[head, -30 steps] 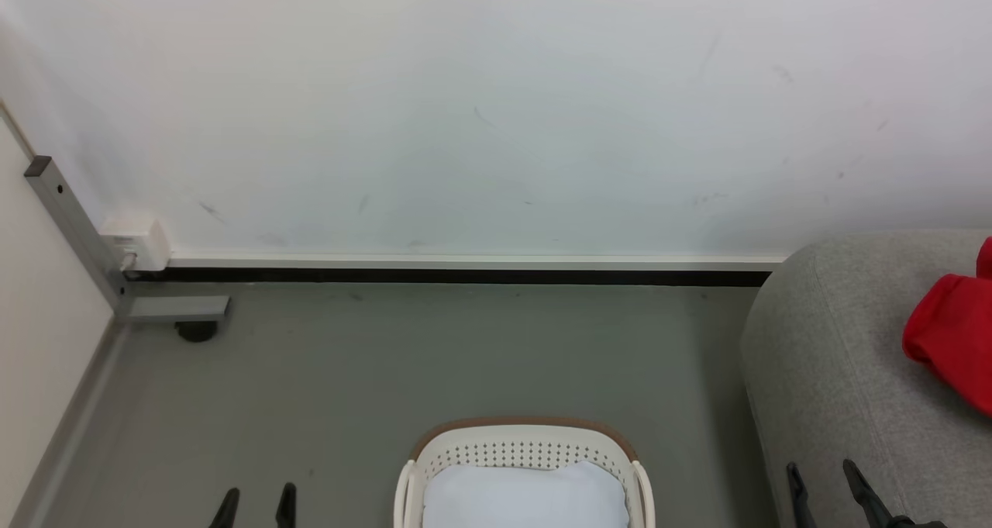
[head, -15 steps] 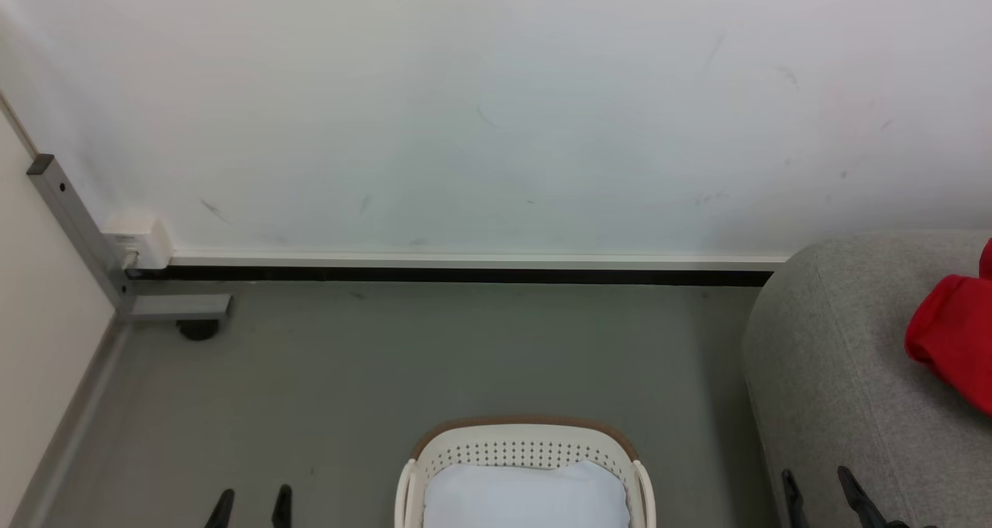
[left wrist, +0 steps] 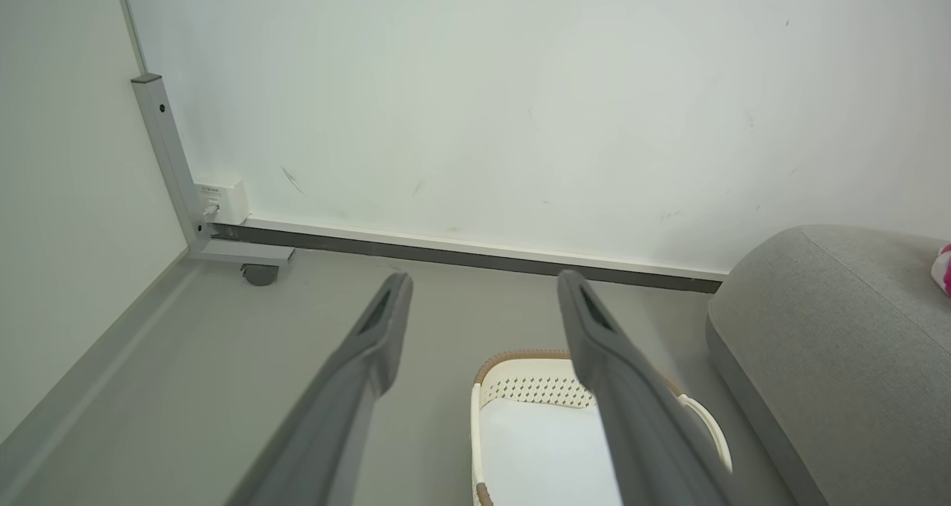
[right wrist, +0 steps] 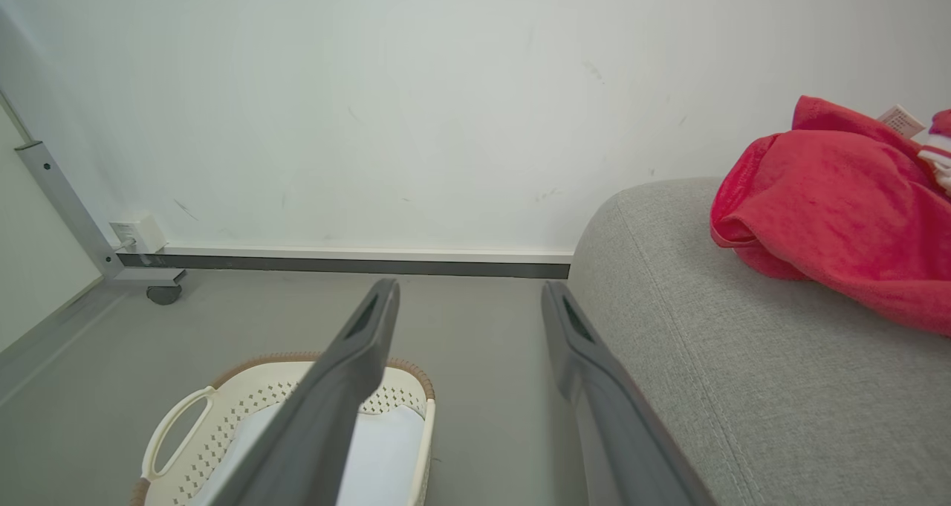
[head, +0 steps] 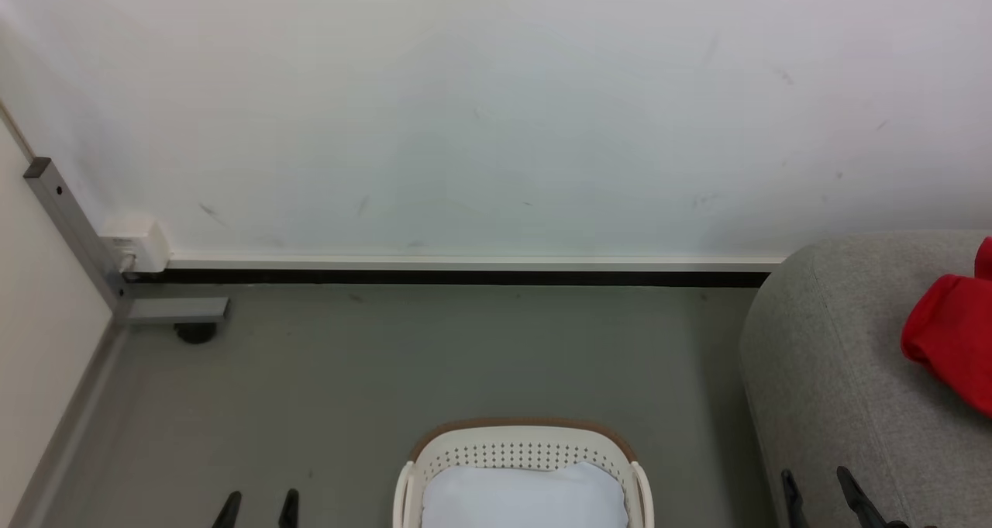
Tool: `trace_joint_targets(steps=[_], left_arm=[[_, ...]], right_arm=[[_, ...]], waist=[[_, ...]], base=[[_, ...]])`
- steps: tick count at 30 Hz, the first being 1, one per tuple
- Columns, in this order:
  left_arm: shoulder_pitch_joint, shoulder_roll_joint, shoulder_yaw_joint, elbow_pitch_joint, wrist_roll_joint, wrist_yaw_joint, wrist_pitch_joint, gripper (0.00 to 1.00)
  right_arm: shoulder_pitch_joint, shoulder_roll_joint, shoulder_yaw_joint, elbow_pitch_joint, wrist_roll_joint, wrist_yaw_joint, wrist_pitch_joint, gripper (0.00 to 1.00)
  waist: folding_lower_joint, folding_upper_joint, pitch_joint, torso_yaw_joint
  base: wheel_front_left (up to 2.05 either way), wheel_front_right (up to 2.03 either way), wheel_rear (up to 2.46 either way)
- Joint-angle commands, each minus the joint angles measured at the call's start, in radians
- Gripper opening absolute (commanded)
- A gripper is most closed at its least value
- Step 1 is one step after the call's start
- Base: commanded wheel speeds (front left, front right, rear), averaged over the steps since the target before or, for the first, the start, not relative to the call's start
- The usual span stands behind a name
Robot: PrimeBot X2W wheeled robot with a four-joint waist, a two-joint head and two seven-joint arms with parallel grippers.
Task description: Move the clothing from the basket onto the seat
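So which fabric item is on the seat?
The red clothing, lying on the grey seat; the pale blue-white pad sits inside the basket.

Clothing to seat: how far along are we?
Done: the clothing lies on the seat; the visible part of the basket holds a pale pad. In hand: nothing, left gripper and right gripper are open, empty. Left: apparently nothing.

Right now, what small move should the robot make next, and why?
Probably just pull both arms back to rest, I'd judge. The red clothing lies on the grey seat, the basket holds a pale pad and no red fabric that I can see, and the left pincer and right pincer are both open and empty, so the job looks done.
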Motion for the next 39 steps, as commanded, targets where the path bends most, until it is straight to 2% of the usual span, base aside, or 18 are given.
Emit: trace_joint_targets(steps=[1, 25, 26, 31, 39], left_arm=[[-0.006, 0.008, 0.000, 0.003, 0.012, 0.002, 0.000, 1.00], [-0.004, 0.014, -0.006, 0.004, 0.011, 0.001, 0.000, 1.00], [-0.004, 0.006, -0.008, 0.004, 0.003, 0.000, 0.000, 0.00], [0.007, -0.009, -0.016, 0.036, -0.016, 0.000, 0.004, 0.00], [-0.023, -0.016, 0.000, 0.037, -0.167, 0.000, 0.045, 0.00]], right_arm=[[-0.001, -0.004, 0.000, -0.002, 0.006, -0.002, -0.003, 1.00], [-0.005, -0.004, -0.001, 0.009, 0.007, -0.002, -0.003, 1.00], [0.000, 0.000, 0.000, 0.005, 0.000, 0.000, 0.000, 0.00], [0.007, 0.007, -0.003, 0.036, 0.015, 0.000, 0.013, 0.00], [-0.010, 0.006, -0.019, 0.018, 0.172, 0.000, 0.055, 0.00]], waist=[[0.0000, 0.0000, -0.001, 0.001], [0.0000, 0.0000, -0.001, 0.003], [0.0001, 0.0000, -0.001, 0.004], [0.0001, 0.0000, -0.001, 0.004], [0.0001, 0.0000, 0.004, 0.001]], base=[[0.00, 0.00, 0.00], [0.00, 0.00, 0.00], [0.00, 0.00, 0.00], [0.00, 0.00, 0.00], [0.00, 0.00, 0.00]])
